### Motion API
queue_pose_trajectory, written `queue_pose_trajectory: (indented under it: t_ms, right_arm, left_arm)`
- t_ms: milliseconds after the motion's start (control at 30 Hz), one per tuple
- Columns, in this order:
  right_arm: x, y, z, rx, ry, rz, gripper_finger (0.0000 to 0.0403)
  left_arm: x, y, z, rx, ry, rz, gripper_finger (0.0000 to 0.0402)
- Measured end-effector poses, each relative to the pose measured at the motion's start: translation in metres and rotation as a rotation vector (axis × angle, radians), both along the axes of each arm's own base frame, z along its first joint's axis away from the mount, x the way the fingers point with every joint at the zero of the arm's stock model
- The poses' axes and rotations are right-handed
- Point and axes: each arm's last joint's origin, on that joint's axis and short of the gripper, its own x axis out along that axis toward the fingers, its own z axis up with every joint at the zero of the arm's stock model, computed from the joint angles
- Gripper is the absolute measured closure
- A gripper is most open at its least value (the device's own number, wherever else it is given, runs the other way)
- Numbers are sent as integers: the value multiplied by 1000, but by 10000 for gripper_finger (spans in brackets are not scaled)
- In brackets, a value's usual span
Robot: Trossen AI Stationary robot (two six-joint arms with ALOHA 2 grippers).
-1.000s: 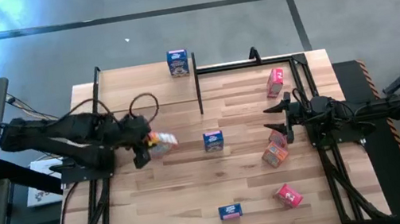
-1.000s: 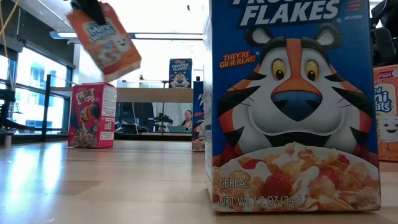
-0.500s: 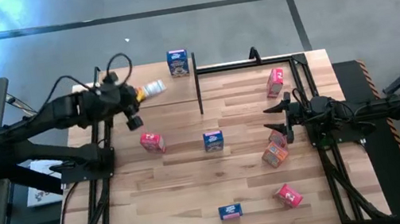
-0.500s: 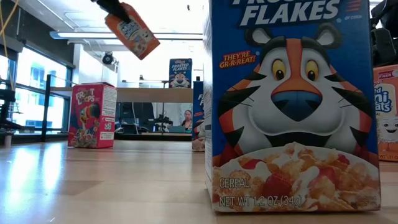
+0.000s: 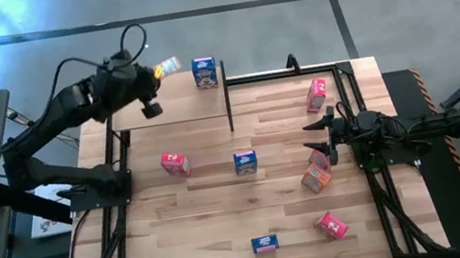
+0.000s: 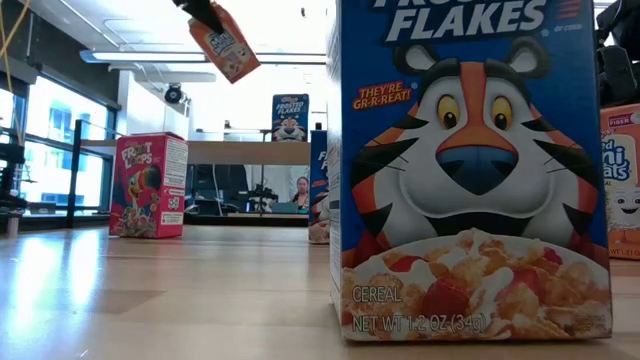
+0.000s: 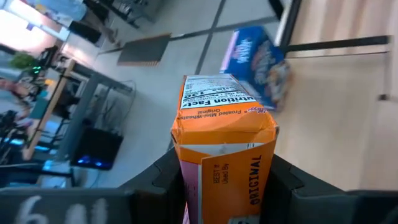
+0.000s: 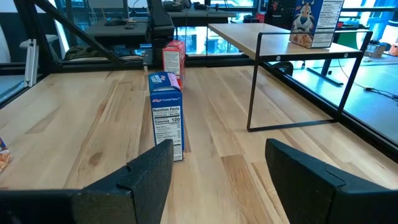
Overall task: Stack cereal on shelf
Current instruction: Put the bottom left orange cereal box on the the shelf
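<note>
Clamped in the left gripper (image 7: 225,186), an orange Frosted Mini-Wheats box (image 7: 222,146) is held tilted, high above the shelf (image 5: 173,110), just beside the blue Frosted Flakes box (image 5: 204,72) standing on it. Beyond, the right gripper (image 5: 318,139) is seen parted and empty at the table's right edge, near a pink-red box (image 5: 317,93).

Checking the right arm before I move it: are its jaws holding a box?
No: the right gripper has its jaws open on nothing, with the blue box standing apart on the table ahead.
</note>
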Motion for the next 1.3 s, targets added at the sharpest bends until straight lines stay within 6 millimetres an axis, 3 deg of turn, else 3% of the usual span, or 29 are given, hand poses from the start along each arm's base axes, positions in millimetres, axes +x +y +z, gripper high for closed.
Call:
queue_pose_trajectory:
  t_ms: [400, 633, 1300]
  right_arm:
    - [0, 0, 0, 0, 0, 0, 155]
    - [0, 0, 0, 0, 0, 0, 155]
    - [0, 0, 0, 0, 1, 0, 155]
  left_arm:
    - [20, 53, -18, -160, 274, 81, 275]
    - [28, 75, -28, -252, 385, 28, 275]
    - [37, 107, -57, -387, 496, -49, 275]
